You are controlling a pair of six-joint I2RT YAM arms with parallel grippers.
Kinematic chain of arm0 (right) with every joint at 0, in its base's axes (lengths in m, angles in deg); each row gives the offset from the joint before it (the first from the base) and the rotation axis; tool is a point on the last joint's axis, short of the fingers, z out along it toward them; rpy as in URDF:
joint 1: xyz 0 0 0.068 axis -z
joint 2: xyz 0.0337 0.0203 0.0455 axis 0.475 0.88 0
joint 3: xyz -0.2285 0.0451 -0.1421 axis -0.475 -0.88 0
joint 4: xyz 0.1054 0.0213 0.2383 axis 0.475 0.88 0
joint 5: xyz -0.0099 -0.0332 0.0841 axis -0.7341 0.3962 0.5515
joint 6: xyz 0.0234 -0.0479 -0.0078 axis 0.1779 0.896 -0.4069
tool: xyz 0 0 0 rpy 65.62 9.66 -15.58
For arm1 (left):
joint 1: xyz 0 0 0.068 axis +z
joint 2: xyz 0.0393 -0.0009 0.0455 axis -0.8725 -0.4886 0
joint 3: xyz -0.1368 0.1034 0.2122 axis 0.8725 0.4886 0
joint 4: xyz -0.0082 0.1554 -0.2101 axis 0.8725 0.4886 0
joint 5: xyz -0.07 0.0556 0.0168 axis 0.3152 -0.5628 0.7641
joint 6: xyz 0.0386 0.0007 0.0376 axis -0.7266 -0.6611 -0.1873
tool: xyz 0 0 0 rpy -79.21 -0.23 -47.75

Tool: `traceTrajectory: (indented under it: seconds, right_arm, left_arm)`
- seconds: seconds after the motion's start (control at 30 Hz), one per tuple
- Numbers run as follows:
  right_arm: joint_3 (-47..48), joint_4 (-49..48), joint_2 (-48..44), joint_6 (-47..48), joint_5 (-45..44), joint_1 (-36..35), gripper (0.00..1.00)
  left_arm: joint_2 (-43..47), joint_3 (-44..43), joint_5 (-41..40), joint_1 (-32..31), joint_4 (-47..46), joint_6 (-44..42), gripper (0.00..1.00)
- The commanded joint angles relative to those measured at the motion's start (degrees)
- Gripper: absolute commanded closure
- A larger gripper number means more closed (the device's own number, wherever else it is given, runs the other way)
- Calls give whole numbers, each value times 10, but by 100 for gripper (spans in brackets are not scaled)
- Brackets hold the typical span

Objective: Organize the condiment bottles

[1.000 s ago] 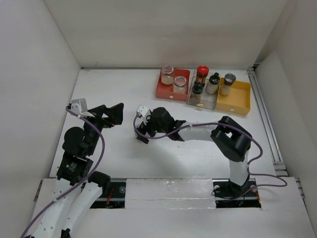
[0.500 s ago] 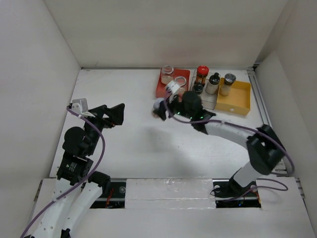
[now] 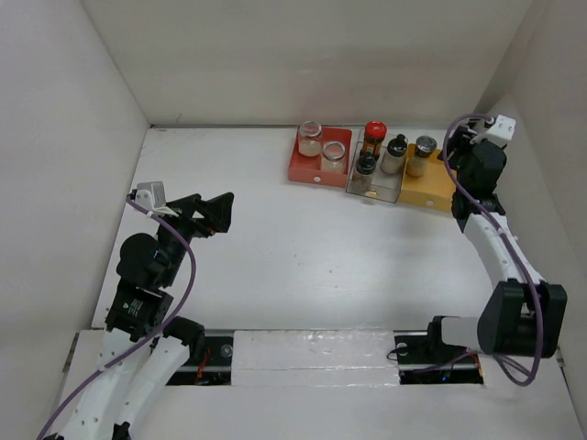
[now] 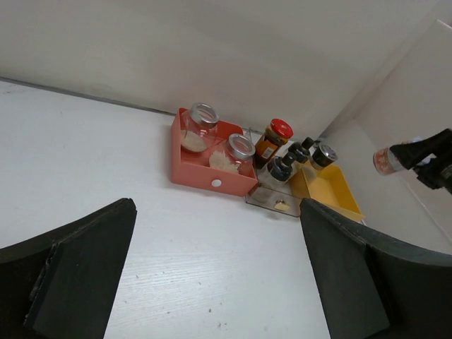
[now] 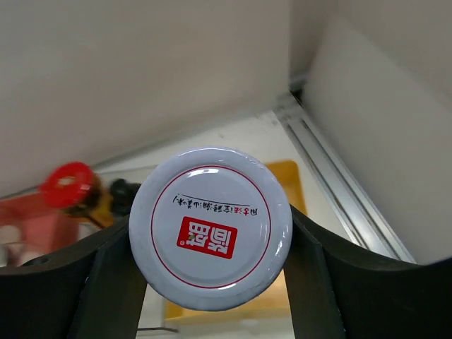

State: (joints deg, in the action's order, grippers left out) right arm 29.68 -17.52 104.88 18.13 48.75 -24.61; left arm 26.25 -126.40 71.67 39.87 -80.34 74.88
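Right wrist view: right tool (image 5: pixel 210 282) grips white-lidded jar (image 5: pixel 210 227), raised near yellow tray (image 3: pixel 431 190). Risk: jar slips, or knocks silver-lidded bottle (image 3: pixel 423 154) on lowering. Left tool (image 3: pixel 216 214) wide, empty.

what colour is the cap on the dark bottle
Red cap; the left wrist view shows it best.

The left claw (image 4: pixel 217 212) frames the white desk (image 4: pixel 106 162), fingers spread wide. Beyond, two clear glass jars (image 4: pixel 201 127) sit in a red square tray (image 4: pixel 199 176); at right, the right claw (image 4: pixel 431 159) grips a small pale bottle (image 4: pixel 385 160) aloft.
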Motion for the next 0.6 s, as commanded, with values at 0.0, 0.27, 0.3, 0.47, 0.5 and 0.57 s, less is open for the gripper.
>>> traceTrajectory:
  seconds: [0.0,0.27,0.3,0.47,0.5,0.57]
  right_arm:
    - [11,-23,52,-34,4,39,50]
    - [99,-37,208,-21,33,80,50]
    - [115,-37,230,-14,39,80,50]
    - [132,-56,284,-9,52,80,47]
    - [140,-56,295,-9,52,86,44]
    - [153,-56,322,-9,52,86,41]
  left_arm:
    - [-2,-24,11,1,-25,-3,1]
    - [-7,-24,11,1,-25,-3,1]
    - [-7,-24,11,1,-25,-3,1]
    - [-12,-24,11,1,-25,-3,1]
    - [-12,-24,11,1,-25,-3,1]
    - [-18,-24,11,1,-25,-3,1]
